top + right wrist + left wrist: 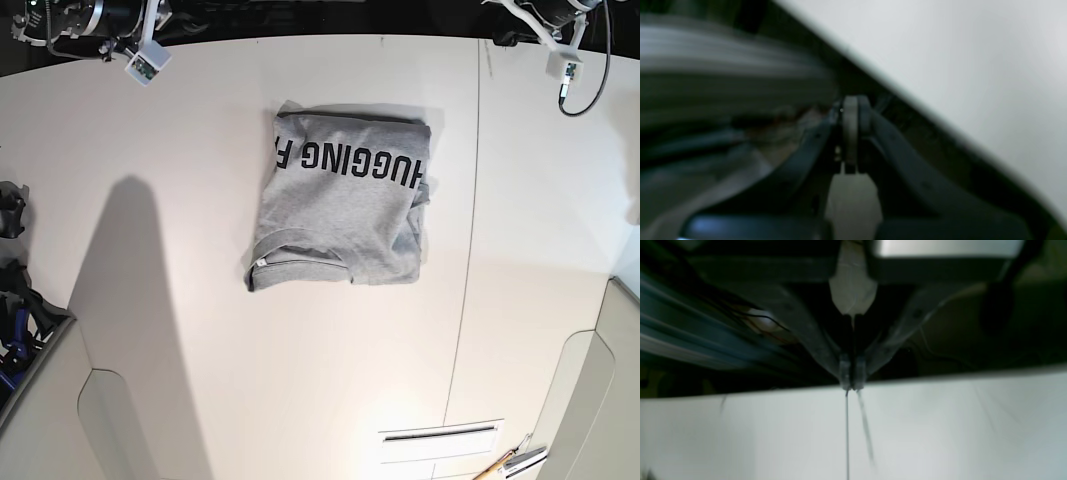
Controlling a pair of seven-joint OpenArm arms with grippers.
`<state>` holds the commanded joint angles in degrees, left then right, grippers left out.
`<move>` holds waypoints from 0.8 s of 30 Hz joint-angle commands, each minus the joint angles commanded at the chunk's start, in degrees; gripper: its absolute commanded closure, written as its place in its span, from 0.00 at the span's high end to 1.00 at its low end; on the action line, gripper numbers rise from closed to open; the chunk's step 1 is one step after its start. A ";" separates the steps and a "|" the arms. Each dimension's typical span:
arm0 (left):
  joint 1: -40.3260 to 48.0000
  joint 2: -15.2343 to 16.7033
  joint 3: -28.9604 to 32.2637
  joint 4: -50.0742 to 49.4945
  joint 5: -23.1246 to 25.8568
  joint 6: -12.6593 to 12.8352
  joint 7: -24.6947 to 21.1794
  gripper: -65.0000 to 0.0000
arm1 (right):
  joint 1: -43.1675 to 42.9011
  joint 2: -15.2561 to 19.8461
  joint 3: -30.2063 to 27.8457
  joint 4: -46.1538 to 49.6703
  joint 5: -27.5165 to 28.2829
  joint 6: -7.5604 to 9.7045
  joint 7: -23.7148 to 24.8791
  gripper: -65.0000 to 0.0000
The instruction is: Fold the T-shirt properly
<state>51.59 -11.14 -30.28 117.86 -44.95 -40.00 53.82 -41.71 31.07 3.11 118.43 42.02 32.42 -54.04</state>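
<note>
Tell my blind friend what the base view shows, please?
A grey T-shirt lies folded into a rough square on a white table, black letters showing along its far edge. Both robot arms are pulled back at the table's far corners.

From the base view I see a pale, off-white bench (pixel 180 300) with a straight seam (pixel 468 250) running down its right part from the far edge to near a slotted vent (pixel 440 434) close to the near edge. Beside that vent, at the bottom right, lies something slim with a wooden handle (pixel 505 464), though I cannot make out what it is. At the left edge I see dark gear with a blue part (pixel 14 320) beyond the bench.
</note>
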 joint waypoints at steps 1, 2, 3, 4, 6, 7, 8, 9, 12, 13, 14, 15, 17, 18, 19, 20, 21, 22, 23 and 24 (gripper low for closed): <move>1.22 0.35 0.02 -0.20 0.00 0.00 0.00 0.00 | -1.07 0.96 -1.40 0.00 0.00 0.00 0.00 0.00; 2.34 0.52 0.04 -0.44 0.00 0.00 0.00 0.00 | -2.01 1.57 -2.91 -0.04 -0.04 0.00 0.00 0.00; 3.32 0.48 0.07 -0.79 -0.02 0.00 0.00 0.00 | -2.45 1.88 -4.37 -0.13 -0.31 0.04 0.00 0.00; 4.22 0.50 0.07 -1.16 -0.02 0.00 0.00 0.00 | -2.93 2.01 -5.88 -0.26 -1.22 0.09 0.07 0.00; 5.51 0.48 0.07 -2.40 -0.04 0.00 0.00 0.00 | -2.86 2.12 -9.18 -1.11 -3.89 0.20 0.48 0.00; 5.90 0.48 0.07 -3.48 -0.22 0.00 -0.04 0.00 | -2.89 2.12 -10.73 -1.88 -5.64 0.20 1.81 0.00; 6.05 0.50 0.07 -4.96 -0.31 0.00 -0.04 0.00 | -2.75 2.12 -12.33 -2.99 -7.45 0.20 3.21 0.00; 6.05 0.48 0.07 -6.88 -0.44 0.00 -0.09 0.00 | -2.73 2.14 -13.88 -4.39 -9.18 0.20 4.90 0.00; 6.03 0.46 0.07 -14.64 -0.44 0.00 -3.80 0.00 | -2.73 2.47 -18.38 -9.86 -10.49 0.17 8.31 0.00; 6.03 0.46 0.17 -17.57 -0.39 0.00 -5.84 0.00 | -2.71 2.58 -19.82 -11.93 -10.49 0.17 9.09 0.00; 6.01 0.48 0.37 -20.50 -0.15 0.00 -8.15 0.00 | -2.69 2.60 -21.18 -13.99 -10.47 0.17 9.33 0.00; 5.95 0.48 0.72 -23.30 0.17 0.00 -10.51 0.00 | -2.51 2.60 -22.56 -16.20 -10.29 0.17 9.31 0.00; 5.51 0.48 2.34 -28.81 2.75 0.00 -15.26 0.00 | -1.44 2.60 -25.42 -21.03 -10.08 0.17 9.31 0.00; 5.40 0.48 3.52 -31.28 5.18 0.00 -18.16 0.00 | -0.46 2.62 -26.86 -23.69 -10.10 0.17 9.31 0.00; 5.42 0.48 4.98 -33.48 7.72 0.00 -21.27 0.00 | 0.74 2.58 -28.24 -26.40 -10.10 0.17 9.33 0.00; 5.40 0.48 6.58 -35.71 10.34 0.00 -24.30 0.00 | 2.23 2.56 -29.62 -29.16 -10.10 0.17 9.90 0.00; 5.40 0.46 8.28 -37.90 12.61 0.00 -27.63 0.00 | 3.98 2.56 -31.08 -31.87 -10.12 0.17 11.34 0.00; 5.38 0.46 9.99 -39.98 14.62 0.00 -31.28 0.00 | 5.88 2.51 -32.52 -34.49 -10.12 0.17 12.79 0.00; 5.33 0.46 11.69 -41.97 16.33 0.00 -35.21 0.00 | 7.82 2.38 -34.03 -36.96 -10.14 0.17 14.01 0.00; 4.87 0.42 13.35 -43.82 17.84 0.00 -38.82 0.00 | 9.90 2.05 -35.45 -39.32 -10.29 0.15 14.49 0.00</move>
<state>56.47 -10.72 -16.93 74.04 -27.11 -40.00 15.00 -31.81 33.12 -32.34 79.11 31.73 32.58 -39.55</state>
